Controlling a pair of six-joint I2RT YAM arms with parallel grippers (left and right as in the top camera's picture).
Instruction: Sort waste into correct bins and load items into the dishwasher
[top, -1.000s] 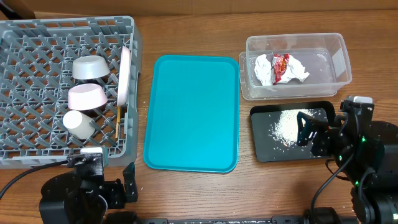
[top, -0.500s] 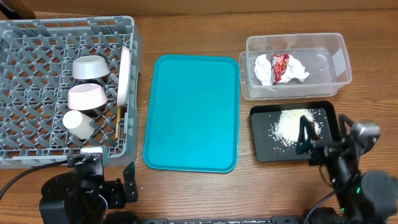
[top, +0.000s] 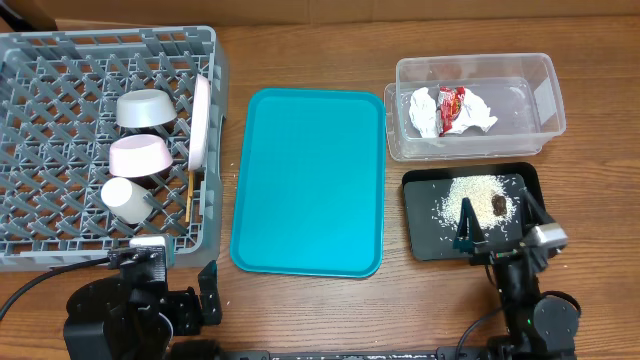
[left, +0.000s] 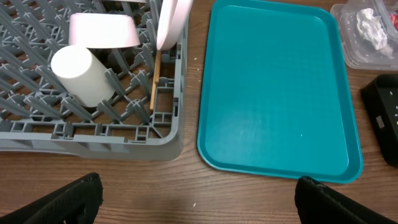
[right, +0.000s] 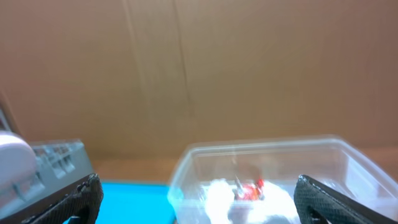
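The grey dish rack at the left holds a small grey bowl, a pale pink bowl, a white cup, an upright white plate and wooden chopsticks. The clear tub holds the white napkin and the red wrapper. The black tray holds rice and a brown lump. My right gripper is open and empty at the black tray's near edge, facing the tub. My left gripper is open and empty over bare wood in front of the rack.
A teal serving tray lies between the rack and the bins, and it also shows in the left wrist view. Both arm bases sit at the table's front edge. A brown cardboard wall stands behind the tub in the right wrist view.
My right arm has drawn back from over the black tray toward the front edge, uncovering the brown lump. The left arm has not moved.
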